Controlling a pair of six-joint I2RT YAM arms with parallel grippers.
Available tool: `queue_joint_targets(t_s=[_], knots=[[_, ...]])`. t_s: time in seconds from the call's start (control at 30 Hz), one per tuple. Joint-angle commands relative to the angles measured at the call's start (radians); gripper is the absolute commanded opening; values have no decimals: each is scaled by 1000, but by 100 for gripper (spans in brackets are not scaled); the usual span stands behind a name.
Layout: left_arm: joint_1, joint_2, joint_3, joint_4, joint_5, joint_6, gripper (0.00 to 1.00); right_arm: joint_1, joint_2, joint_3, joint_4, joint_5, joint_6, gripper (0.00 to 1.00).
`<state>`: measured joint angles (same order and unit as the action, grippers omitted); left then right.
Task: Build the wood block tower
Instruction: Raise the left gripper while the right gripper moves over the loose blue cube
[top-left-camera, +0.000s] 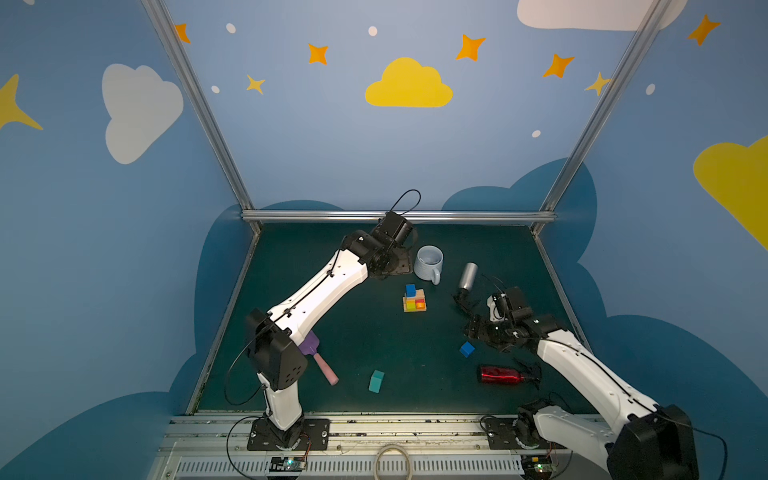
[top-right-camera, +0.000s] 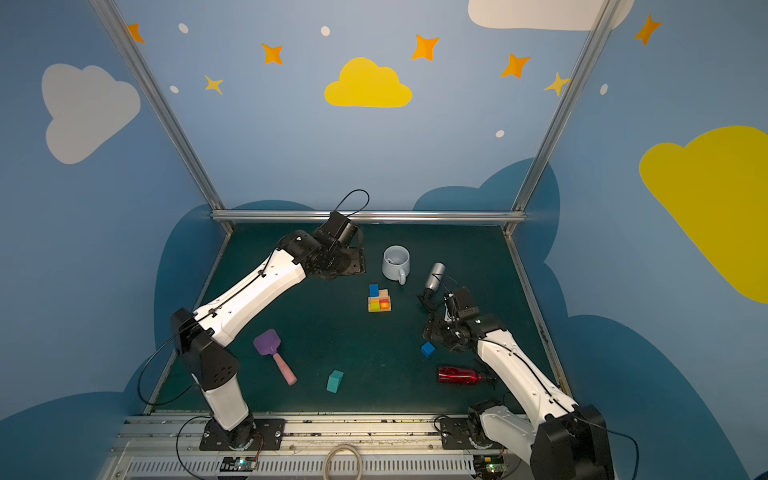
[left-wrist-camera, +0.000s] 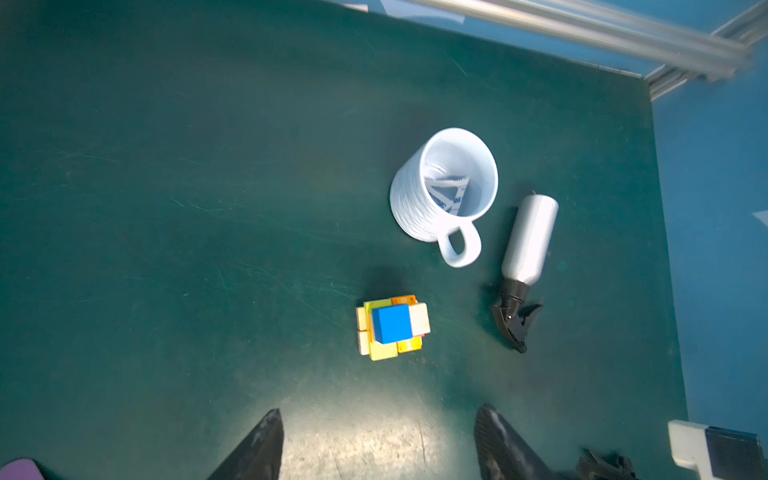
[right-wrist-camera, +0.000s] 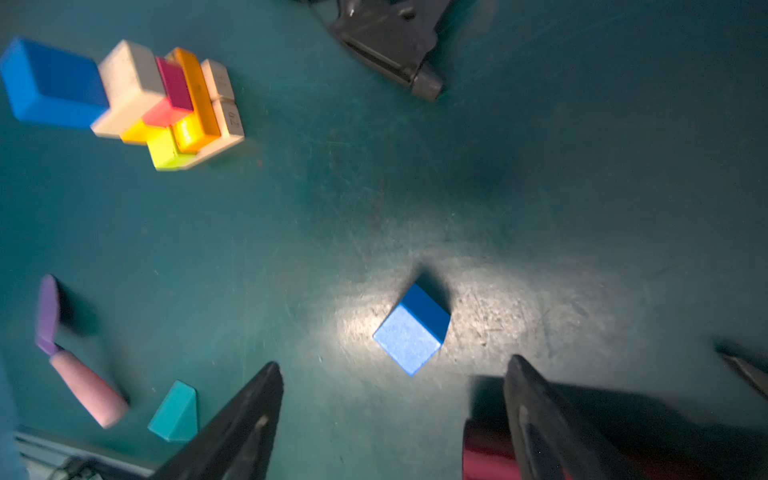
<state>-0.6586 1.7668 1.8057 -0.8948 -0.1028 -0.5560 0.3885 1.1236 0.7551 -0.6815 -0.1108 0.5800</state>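
My left claw (left-wrist-camera: 379, 409) hangs released and empty above the green mat (top-left-camera: 353, 324), looking down on the tower (top-left-camera: 414, 305), which has a blue cube (left-wrist-camera: 390, 324) on top. The white mug (top-left-camera: 429, 262) and a silver spray bottle (top-left-camera: 468, 275) lying on its side crowd the tower's far side without touching it. My right claw (right-wrist-camera: 395, 361) is spread wide too, grasping nothing, with the loose blue cube (right-wrist-camera: 413, 328) on the mat just beyond its tips and a red bottle (top-left-camera: 500, 375) lying near. The teal peaked block (top-left-camera: 376, 381) lies alone toward the front, near the purple spatula (top-right-camera: 270, 349)
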Motion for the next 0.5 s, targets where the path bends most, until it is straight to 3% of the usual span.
queue_joint_targets(t_s=[0.0,0.17,0.47], knots=[[17,-81,-85,123,-8,23,73,37,59,91,-119,34,-93,80],[32,-188,-256,259,23,73,77,75,132,162,-199,60,-175,80],[66,-396,-556,493,35,134,85,145,218,197,-207,105,-205,74]])
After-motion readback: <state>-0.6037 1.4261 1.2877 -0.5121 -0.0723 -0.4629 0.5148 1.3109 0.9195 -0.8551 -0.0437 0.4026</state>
